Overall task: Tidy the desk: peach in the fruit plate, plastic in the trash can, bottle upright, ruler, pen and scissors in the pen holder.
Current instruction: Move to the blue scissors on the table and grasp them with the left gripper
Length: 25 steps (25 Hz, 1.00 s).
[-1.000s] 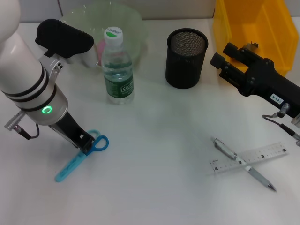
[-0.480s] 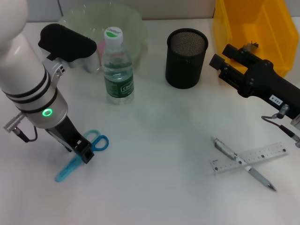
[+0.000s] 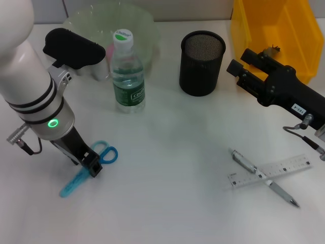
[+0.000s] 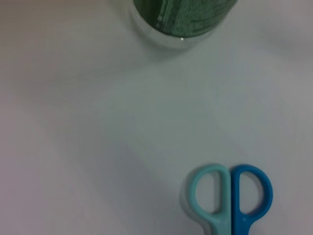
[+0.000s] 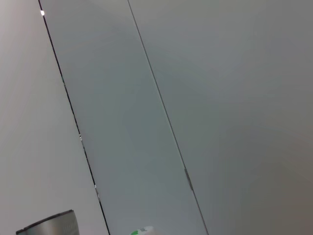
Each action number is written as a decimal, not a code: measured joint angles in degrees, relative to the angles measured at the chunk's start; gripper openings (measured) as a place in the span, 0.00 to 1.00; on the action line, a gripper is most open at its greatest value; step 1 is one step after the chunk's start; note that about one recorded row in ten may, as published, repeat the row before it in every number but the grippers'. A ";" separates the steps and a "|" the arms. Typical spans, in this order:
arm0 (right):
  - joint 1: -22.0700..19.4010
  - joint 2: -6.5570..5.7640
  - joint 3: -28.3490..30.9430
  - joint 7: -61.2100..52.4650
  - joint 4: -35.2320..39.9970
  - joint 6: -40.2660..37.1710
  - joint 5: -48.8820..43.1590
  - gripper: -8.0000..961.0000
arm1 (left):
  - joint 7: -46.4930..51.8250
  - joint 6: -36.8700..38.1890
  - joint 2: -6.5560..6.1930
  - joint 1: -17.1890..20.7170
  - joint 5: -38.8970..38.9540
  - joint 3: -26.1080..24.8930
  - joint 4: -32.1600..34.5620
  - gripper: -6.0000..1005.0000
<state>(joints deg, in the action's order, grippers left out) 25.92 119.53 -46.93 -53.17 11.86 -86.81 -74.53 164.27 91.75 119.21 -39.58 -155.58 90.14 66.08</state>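
Left gripper (image 3: 93,168): down at the scissors' middle; its fingers are part open.
Right gripper (image 3: 237,67): parked well off, beside the pen holder (image 3: 201,62); fingers part open.
Scissors (image 3: 87,170): flat on the desk directly under the left gripper, loops just past it toward the bottle (image 3: 126,73).
Handling: likely light, stiff, smooth plastic; thin and low-lying, so apt to slide.
Hold: judged best across the narrow neck below the loops.
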 joint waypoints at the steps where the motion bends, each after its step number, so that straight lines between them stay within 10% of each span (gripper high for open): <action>1: 0.00 0.00 0.00 0.00 0.00 -0.01 0.00 0.60 | -0.01 -0.35 -0.01 -0.03 0.00 0.04 -0.65 0.51; 25: 0.83 0.00 0.00 0.00 0.01 0.42 0.07 0.60 | 0.01 -1.07 -0.05 -2.38 -0.26 0.90 -3.89 0.58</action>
<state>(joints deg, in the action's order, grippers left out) 26.76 119.53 -46.93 -53.17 11.86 -86.39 -74.46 164.29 90.68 119.16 -41.96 -155.84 91.03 62.18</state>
